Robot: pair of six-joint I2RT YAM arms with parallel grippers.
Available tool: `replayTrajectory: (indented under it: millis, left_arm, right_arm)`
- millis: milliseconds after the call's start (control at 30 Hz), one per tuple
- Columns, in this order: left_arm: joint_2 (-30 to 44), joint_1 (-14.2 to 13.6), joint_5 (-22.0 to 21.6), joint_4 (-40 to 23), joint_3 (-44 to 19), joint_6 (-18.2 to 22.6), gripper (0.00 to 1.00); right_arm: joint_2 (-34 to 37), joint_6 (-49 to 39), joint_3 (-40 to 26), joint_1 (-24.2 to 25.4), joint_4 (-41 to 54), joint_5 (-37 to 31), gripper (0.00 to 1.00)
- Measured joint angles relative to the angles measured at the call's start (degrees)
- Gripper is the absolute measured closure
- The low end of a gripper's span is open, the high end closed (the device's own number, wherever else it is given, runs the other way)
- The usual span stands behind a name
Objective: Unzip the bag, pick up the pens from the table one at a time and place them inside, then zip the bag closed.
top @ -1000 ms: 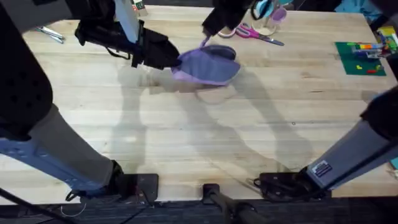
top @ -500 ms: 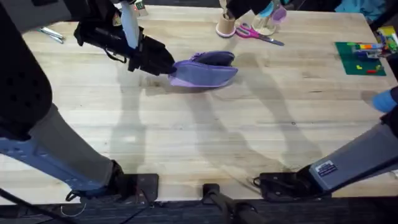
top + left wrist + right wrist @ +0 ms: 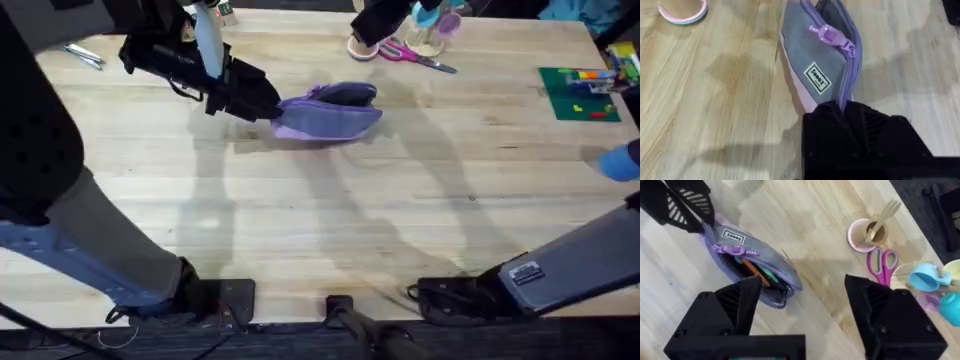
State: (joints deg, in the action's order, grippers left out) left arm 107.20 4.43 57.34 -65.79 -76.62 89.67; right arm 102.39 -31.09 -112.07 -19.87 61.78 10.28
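The table [image 3: 330,220] is pale plank wood, and your reference point on it is the bag [image 3: 330,110], a lavender pouch lying toward the far side, left of centre. Your left gripper [image 3: 262,103] is clenched on the bag's left end; the left wrist view shows its black fingers [image 3: 860,135] closed over the fabric just below the white label [image 3: 817,77], with the purple zipper pull [image 3: 826,34] farther along the seam. The zipper stands open along the top, and the right wrist view shows the pens [image 3: 757,270], one orange and one green, lying inside the opening. Your right gripper [image 3: 802,287] hangs above the table beyond the bag's right end, jaws released and spread wide, holding nothing. Past the bag on that far right side stand a pink cup [image 3: 867,234] holding a wooden fork, pink-handled scissors [image 3: 882,265] and a blue scoop [image 3: 925,277]. A green mat [image 3: 580,95] lies well to the bag's right.
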Motion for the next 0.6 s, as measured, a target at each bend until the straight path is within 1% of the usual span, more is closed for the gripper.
replayTrajectory:
  millis: [67,100,133,233,267,300,333,467,533,600]
  left_arm:
    - [0.0,0.0,0.0,0.01,0.0,0.01,0.955]
    - [0.0,0.0,0.0,0.01,0.0,0.3,0.864]
    - [0.0,0.0,0.4,0.01,0.0,0.25,0.728]
    - [0.0,0.0,1.54,-0.01,0.0,0.32,0.245]
    - [0.0,0.0,1.74,-0.03,0.0,0.32,0.106]
    - [0.0,0.0,1.92,-0.06,0.0,0.22,0.033]
    - [0.0,0.0,1.98,-0.16,0.0,0.19,0.014]
    - [0.0,0.13,2.27,-0.2,0.0,0.2,0.006]
    - [0.0,0.67,2.45,-0.42,0.0,0.2,0.006]
    - [0.0,1.77,2.43,-0.71,0.0,0.22,0.006]
  right_arm:
    - [0.0,-0.04,0.0,-0.34,0.0,0.0,0.006]
    - [0.0,-0.04,0.0,-0.65,0.0,0.0,0.006]
    - [0.0,-0.04,0.0,-0.98,0.0,0.01,0.006]
    - [0.0,-0.04,0.0,-2.11,0.0,0.01,0.005]
    - [0.0,-0.04,0.0,-2.42,0.0,0.01,0.006]
    - [0.0,-0.06,0.0,-2.7,0.02,0.01,0.006]
    - [0.0,-0.04,0.0,-2.98,0.02,0.02,0.006]
    - [0.0,1.12,0.0,-3.66,0.0,0.01,0.006]
    - [0.0,4.0,0.0,-3.97,0.06,0.01,0.006]
    - [0.0,8.49,0.0,-4.29,0.16,0.01,0.006]
